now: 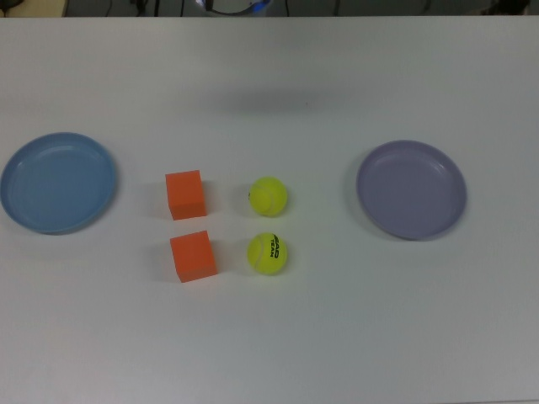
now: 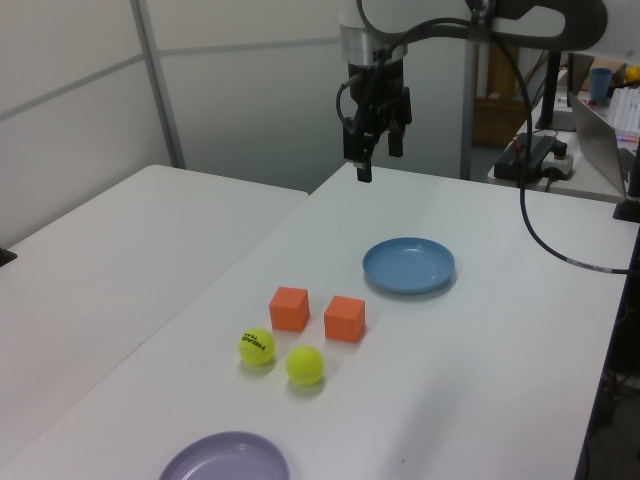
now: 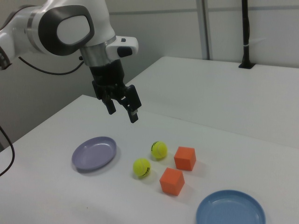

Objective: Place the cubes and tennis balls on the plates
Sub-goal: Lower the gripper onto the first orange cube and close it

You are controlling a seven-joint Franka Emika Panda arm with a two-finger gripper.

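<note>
Nothing has been placed yet. Both plates are empty: the blue plate (image 1: 57, 183) lies at the top view's left, the lavender plate (image 1: 411, 189) at the top view's right. Between them, on the tabletop (image 1: 278, 337), the four items form a square. The two cubes stand on the blue plate's side, the upper cube (image 1: 185, 194) and the lower cube (image 1: 193, 256), as the top view shows them. The two balls lie on the lavender side: the plain ball (image 1: 269, 196) and the lettered ball (image 1: 268, 253).

The tool (image 3: 122, 108) hangs well above the tabletop, fingers spread apart and holding nothing. In the right view it hovers above the gap between the lavender plate and the balls.

Step in hand, as I judge it: choose a first item and descend on it.

1. Centre the tool over one item before lowering. The items in each pair lie near each other, so a finger could knock the neighbour.
2. For a cube, turn the fingers to meet two opposite flat faces squarely. Both cubes look slightly rotated in the top view, so match that angle.
3. For a ball, close across its widest part. A high grip will probably squeeze it out, and it will roll.
4. Lift clear of the neighbouring item before travelling.
5. Release low over the plate's middle, so a ball settles inside the rim.
</note>
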